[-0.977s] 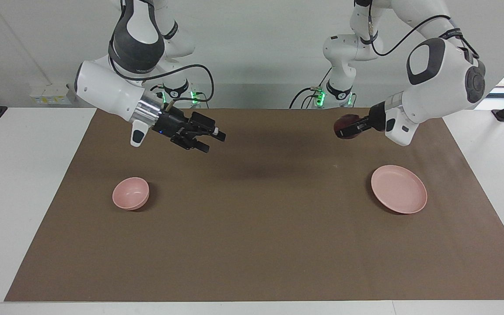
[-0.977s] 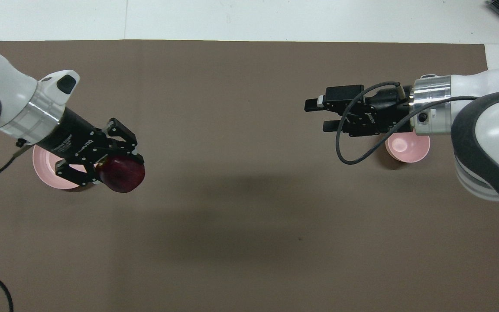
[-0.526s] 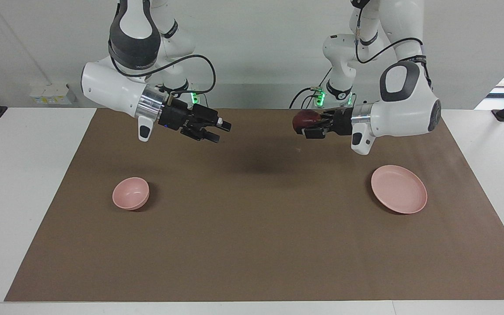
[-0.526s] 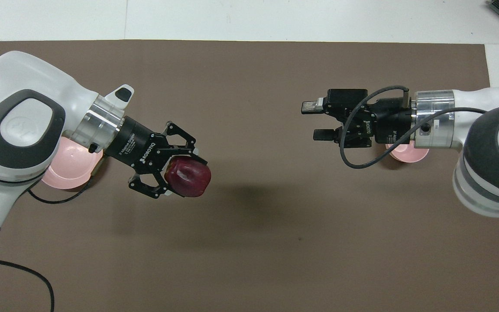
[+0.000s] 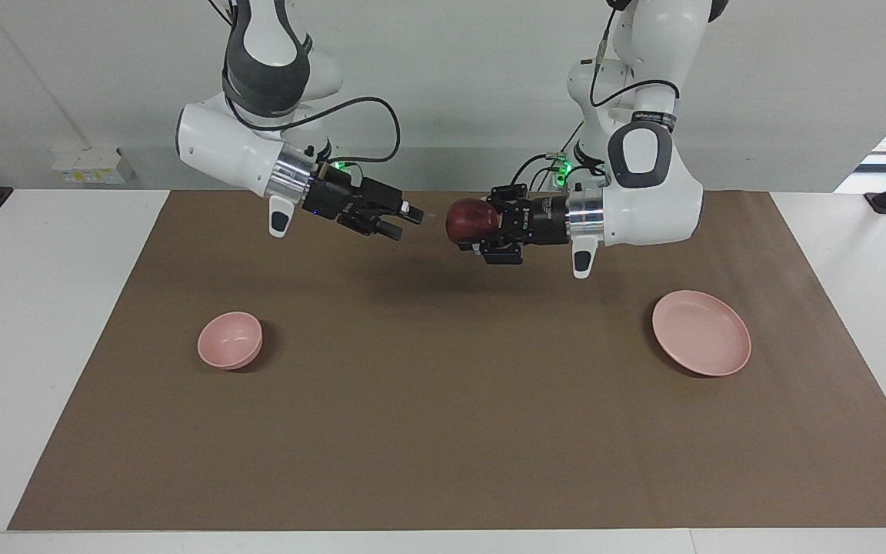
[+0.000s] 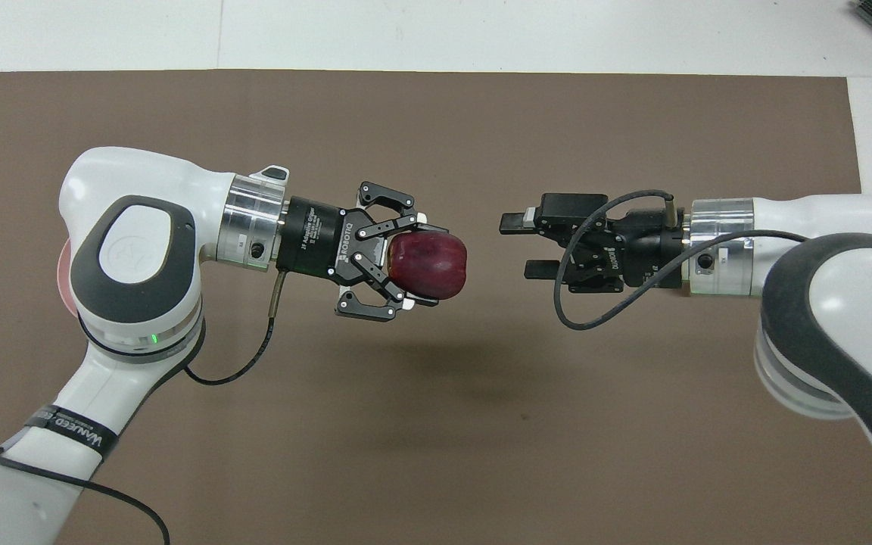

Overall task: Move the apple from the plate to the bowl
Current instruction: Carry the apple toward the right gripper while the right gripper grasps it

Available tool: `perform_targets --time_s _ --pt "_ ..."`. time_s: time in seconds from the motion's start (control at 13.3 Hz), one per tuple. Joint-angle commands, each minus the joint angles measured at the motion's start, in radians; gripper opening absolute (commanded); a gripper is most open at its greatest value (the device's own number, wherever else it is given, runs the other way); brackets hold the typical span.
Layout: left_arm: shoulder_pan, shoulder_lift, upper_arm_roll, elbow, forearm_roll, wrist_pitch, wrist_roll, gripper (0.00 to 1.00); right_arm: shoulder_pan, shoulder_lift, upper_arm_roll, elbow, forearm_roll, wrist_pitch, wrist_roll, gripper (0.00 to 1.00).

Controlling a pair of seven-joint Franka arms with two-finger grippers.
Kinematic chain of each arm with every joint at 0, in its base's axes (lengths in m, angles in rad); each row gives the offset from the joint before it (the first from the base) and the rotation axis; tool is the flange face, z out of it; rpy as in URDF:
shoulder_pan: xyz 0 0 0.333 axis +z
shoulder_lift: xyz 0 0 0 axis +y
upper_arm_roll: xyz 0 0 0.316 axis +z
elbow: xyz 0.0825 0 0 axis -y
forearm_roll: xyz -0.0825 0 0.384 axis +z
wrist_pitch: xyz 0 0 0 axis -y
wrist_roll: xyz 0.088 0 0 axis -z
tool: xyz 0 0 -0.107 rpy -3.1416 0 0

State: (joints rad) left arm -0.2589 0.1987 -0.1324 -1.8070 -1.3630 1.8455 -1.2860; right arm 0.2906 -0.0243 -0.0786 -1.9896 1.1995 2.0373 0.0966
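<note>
Handing apple across mid-air, arm to arm, over the mat's middle.
Facing view: bowl (image 5: 230, 339) sits empty at right arm's end; right gripper (image 5: 403, 221) w/ fingers spread, just beside apple (image 5: 470, 221), not touching; left gripper (image 5: 481, 223) clamps it; plate (image 5: 701, 332) bare. Best: right closes squarely on fruit's free side before left lets go.
</note>
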Motion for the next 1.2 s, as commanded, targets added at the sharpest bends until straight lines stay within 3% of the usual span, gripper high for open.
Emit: perform_targets --time_s 0.0,0.23,0.75,0.83,0.9,1.05,1.13 --pt "-0.019 -0.058 -0.025 -0.064 -0.079 0.102 -0.03 0.0 0.033 -0.032 0.0 -0.037 0.031 0.037 0.022 1.0" --pt "-0.036 -0.067 -0.056 -0.077 -0.155 0.176 -0.029 0.0 0.039 -0.034 0.0 -0.037 0.031 0.034 0.022 1.0" --pt "-0.049 -0.067 -0.108 -0.077 -0.177 0.278 -0.029 0.0 0.052 -0.036 0.0 -0.037 0.029 0.027 0.022 1.0" --pt "-0.049 -0.067 -0.107 -0.077 -0.177 0.278 -0.029 0.0 0.052 -0.034 -0.001 -0.037 0.023 0.027 0.011 0.89" --pt "-0.049 -0.067 -0.108 -0.077 -0.176 0.278 -0.029 0.0 0.05 -0.032 -0.001 -0.034 0.016 0.027 0.012 0.57" --pt "-0.049 -0.067 -0.107 -0.075 -0.176 0.278 -0.029 0.0 0.05 -0.031 -0.001 -0.032 0.014 0.027 0.021 0.06" --pt "-0.049 -0.067 -0.107 -0.075 -0.176 0.278 -0.03 0.0 0.05 -0.029 -0.001 -0.032 0.012 0.03 0.026 0.0"
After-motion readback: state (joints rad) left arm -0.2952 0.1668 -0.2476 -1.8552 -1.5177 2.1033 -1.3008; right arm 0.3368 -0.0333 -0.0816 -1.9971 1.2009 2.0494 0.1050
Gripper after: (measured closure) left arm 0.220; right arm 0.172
